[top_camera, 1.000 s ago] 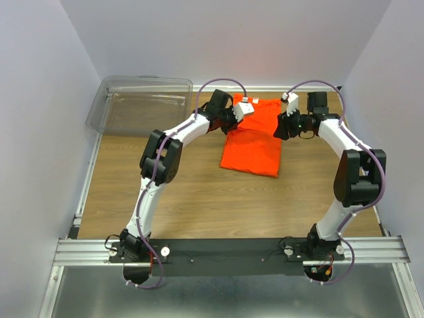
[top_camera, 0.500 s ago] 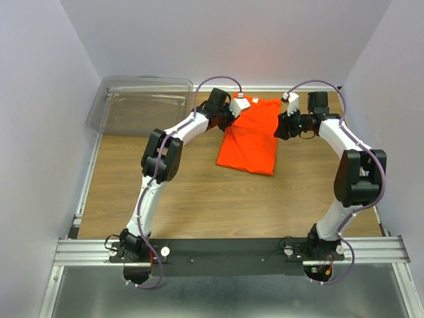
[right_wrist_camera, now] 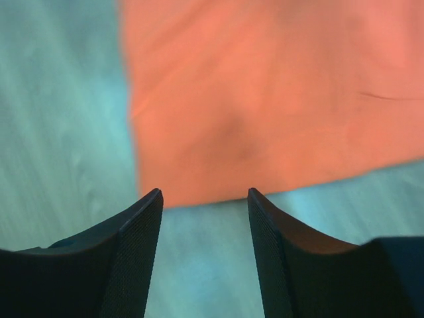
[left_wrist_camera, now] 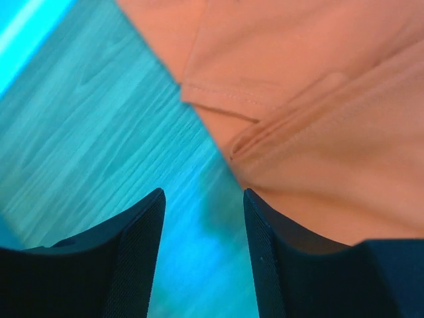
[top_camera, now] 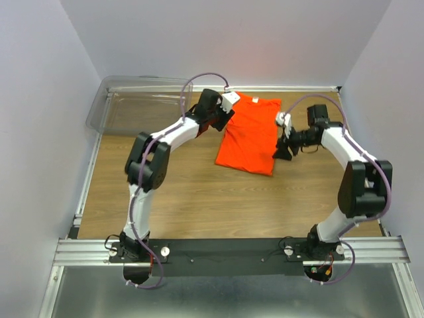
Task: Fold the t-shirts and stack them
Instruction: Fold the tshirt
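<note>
t-shirt [top_camera: 250,136] lies folded into a narrow rectangle, flat on the far middle of the table [top_camera: 179,192], between the two arms. left gripper [left_wrist_camera: 204,199] sits just off its far-left corner, jaws parted, only bare wood between them. right gripper [right_wrist_camera: 204,195] hovers by the right edge, also parted and empty. my read: they flank the cloth to take opposite edges for the next fold. clear bin [top_camera: 142,106] is far left, apart from it.

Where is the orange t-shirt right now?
In the overhead view, the orange t-shirt lies folded on the wooden table, toward the far side, right of the clear bin.
</note>
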You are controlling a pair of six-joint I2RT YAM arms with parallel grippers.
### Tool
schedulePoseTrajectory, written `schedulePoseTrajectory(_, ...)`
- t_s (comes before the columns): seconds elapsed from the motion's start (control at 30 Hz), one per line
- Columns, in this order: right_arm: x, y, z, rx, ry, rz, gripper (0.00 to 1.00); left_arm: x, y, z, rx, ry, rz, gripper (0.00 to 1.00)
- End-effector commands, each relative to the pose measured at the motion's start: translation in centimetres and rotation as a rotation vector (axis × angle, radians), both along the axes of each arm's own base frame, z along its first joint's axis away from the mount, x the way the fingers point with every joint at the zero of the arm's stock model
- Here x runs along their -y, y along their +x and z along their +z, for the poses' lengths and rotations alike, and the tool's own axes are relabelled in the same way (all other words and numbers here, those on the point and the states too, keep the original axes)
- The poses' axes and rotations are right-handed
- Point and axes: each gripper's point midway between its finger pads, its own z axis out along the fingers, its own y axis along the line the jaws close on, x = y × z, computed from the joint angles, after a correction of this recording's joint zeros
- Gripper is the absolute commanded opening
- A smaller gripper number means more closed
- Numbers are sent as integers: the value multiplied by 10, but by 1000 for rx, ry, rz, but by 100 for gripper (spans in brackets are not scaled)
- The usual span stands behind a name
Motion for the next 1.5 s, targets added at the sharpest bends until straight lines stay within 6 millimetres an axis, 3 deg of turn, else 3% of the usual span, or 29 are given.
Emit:
schedulePoseTrajectory(0.0, -22, -66, 5, 144, 7, 343, 64, 3, -22, 180, 307, -328, -14, 63)
schedulePoseTrajectory(0.03, -25, -74, 0, 184, -23, 402, 65, 1, -38, 171, 294, -352, -32, 65)
schedulePoseTrajectory(0.07, -24, -84, -9, 190, -81, 414, 66, -6, -56, 201, 337, -396, -48, 69)
schedulePoseTrajectory(0.1, -35, -88, -15, 197, -113, 438, 65, -8, -72, 182, 288, -389, -76, 73)
schedulePoseTrajectory(0.17, -40, -86, -29, 223, -205, 412, 65, -14, -95, 186, 263, -403, -109, 78)
schedulePoseTrajectory(0.33, -38, -66, -42, 230, -293, 325, 65, -22, -130, 125, 179, -202, -268, 80)
schedulePoseTrajectory(0.37, -38, -63, -45, 232, -311, 318, 65, -24, -136, 116, 196, -149, -302, 80)
schedulePoseTrajectory(0.4, -37, -64, -52, 218, -331, 316, 65, -30, -145, 88, 254, 12, -370, 80)
schedulePoseTrajectory(0.47, -31, -61, -60, 222, -373, 297, 64, -40, -153, 76, 336, 142, -413, 80)
schedulePoseTrajectory(0.5, -29, -64, -66, 211, -383, 298, 64, -45, -162, 58, 379, 215, -472, 80)
schedulePoseTrajectory(0.63, -24, -65, -80, 192, -414, 294, 63, -40, -187, 53, 534, 270, -682, 79)
schedulePoseTrajectory(0.7, -22, -64, -85, 184, -428, 289, 62, -35, -189, 48, 550, 271, -719, 79)
schedulePoseTrajectory(0.83, -20, -60, -94, 171, -448, 270, 59, -25, -171, 41, 532, 295, -719, 75)
schedulePoseTrajectory(0.93, -21, -60, -95, 167, -444, 269, 55, -15, -168, 32, 535, 304, -773, 75)
schedulePoseTrajectory(0.97, -21, -61, -96, 161, -438, 272, 54, -13, -170, 20, 505, 310, -797, 75)
schedulePoseTrajectory(1.03, -22, -62, -96, 157, -432, 272, 49, -3, -173, 17, 515, 330, -850, 74)
schedulePoseTrajectory(1.07, -23, -63, -97, 150, -428, 269, 48, -4, -178, 3, 474, 351, -873, 74)
schedulePoseTrajectory(1.27, -24, -62, -104, 121, -426, 265, 31, 4, -192, -9, 445, 394, -952, 73)
schedulePoseTrajectory(1.43, -25, -63, -104, 101, -414, 248, 19, 8, -187, -24, 426, 469, -948, 72)
schedulePoseTrajectory(1.47, -25, -63, -104, 98, -414, 243, 18, 7, -191, -35, 393, 498, -967, 71)
